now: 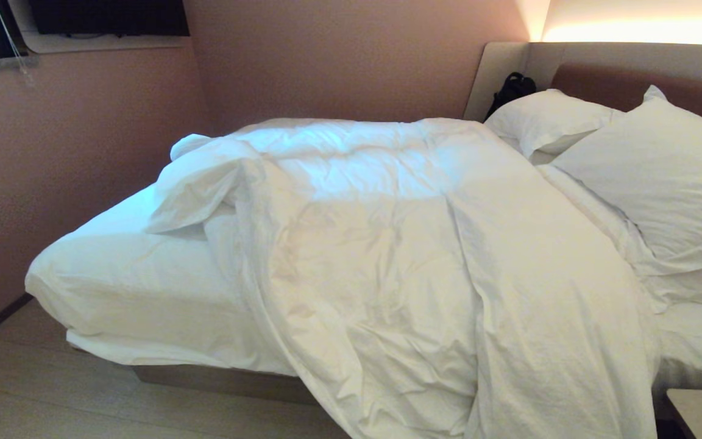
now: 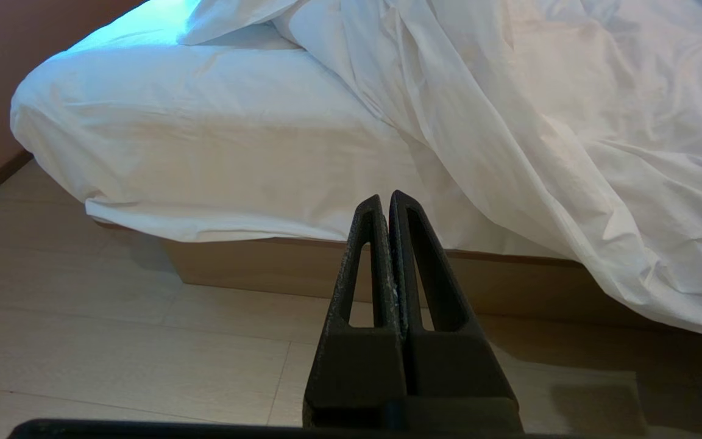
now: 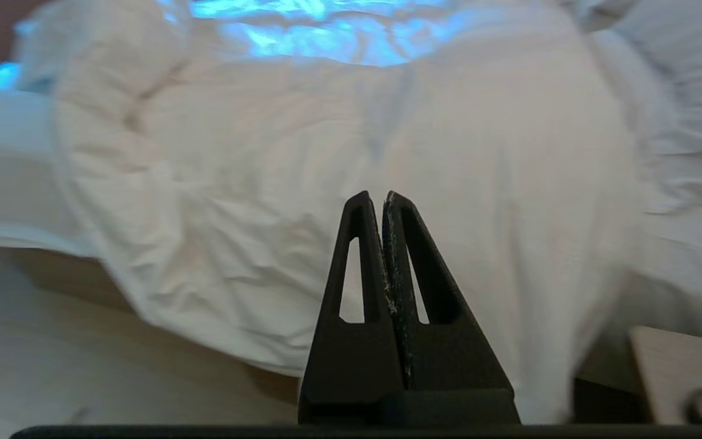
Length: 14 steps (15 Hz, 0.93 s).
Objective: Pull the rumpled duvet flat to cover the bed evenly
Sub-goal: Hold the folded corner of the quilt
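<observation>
The white duvet (image 1: 400, 244) lies bunched across the middle of the bed (image 1: 131, 274), one corner folded back near the foot, its near side spilling over the mattress edge toward the floor. The foot end shows bare sheet. Neither arm shows in the head view. My left gripper (image 2: 386, 198) is shut and empty, well above the floor, facing the wooden bed base (image 2: 253, 268) with the duvet (image 2: 570, 152) hanging to one side. My right gripper (image 3: 374, 196) is shut and empty, short of the hanging duvet (image 3: 326, 152).
Two white pillows (image 1: 662, 177) lean on the padded headboard (image 1: 631, 73) at the right, a dark bag (image 1: 509, 88) behind them. A nightstand corner (image 1: 701, 411) stands at the lower right. A pink wall (image 1: 70, 171) runs along the bed's foot. Pale wood floor (image 1: 34, 390) lies before the bed.
</observation>
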Tool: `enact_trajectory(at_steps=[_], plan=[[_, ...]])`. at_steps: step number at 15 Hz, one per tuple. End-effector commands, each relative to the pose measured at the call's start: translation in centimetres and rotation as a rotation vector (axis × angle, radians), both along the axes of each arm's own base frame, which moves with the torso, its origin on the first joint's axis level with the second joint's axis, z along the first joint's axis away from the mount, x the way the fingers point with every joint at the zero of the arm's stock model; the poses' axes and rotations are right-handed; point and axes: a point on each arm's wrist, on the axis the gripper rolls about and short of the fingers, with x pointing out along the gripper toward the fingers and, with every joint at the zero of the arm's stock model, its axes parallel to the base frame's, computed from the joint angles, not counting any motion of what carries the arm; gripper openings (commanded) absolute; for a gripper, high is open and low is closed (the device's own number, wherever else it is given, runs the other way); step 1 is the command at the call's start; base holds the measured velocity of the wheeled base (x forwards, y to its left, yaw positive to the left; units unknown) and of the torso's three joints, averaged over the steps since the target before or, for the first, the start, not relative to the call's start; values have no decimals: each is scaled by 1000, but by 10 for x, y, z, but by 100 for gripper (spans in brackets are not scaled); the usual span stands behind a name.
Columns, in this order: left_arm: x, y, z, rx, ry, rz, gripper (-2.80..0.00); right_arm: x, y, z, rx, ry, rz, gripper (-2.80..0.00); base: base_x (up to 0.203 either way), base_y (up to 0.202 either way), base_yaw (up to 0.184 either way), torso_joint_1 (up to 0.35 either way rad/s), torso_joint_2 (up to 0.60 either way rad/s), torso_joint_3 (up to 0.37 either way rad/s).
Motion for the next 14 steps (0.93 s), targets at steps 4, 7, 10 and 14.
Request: enact_trajectory(at_steps=[4, 7, 10, 14], plan=[[0, 0, 0, 0, 0, 1, -280, 2, -1, -4, -18, 5, -58, -280, 0, 0, 0, 0, 0, 0], [0, 0, 0, 0, 0, 1, -280, 3, -1, -7, -21, 14, -58, -280, 0, 0, 0, 0, 0, 0], [0, 0, 0, 0, 0, -1, -280, 3, -1, -8, -26, 20, -57, -280, 0, 0, 0, 0, 0, 0], [0, 0, 0, 0, 0, -1, -280, 4, -1, -9, -34, 22, -58, -280, 0, 0, 0, 0, 0, 0]])
